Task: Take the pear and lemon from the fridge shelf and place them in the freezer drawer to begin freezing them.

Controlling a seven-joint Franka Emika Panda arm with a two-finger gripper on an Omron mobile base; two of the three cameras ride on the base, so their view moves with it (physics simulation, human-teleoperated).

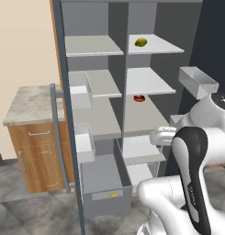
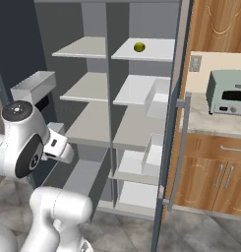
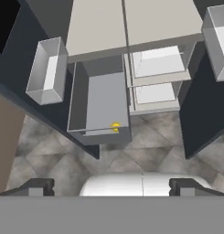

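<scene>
Lemon [image 1: 114, 195] lying in open freezer drawer [image 1: 101, 170], near front panel. Greenish fruit, probably pear [image 1: 140, 42], on top fridge shelf [image 1: 162, 45], not yet fetched. Gripper [image 3: 111, 186] spread wide, empty, above drawer.

The pear [image 1: 140, 42] lies on the top right fridge shelf [image 1: 164, 46]. The lemon [image 1: 114, 195] lies in the open freezer drawer [image 1: 104, 183] at the bottom left, near its front.

- The white arm [image 1: 192, 170] is folded up high, its elbow bent.
- The gripper [image 3: 111, 186] points downward, fingertips [image 3: 39, 186] spread wide, nothing between them.
</scene>
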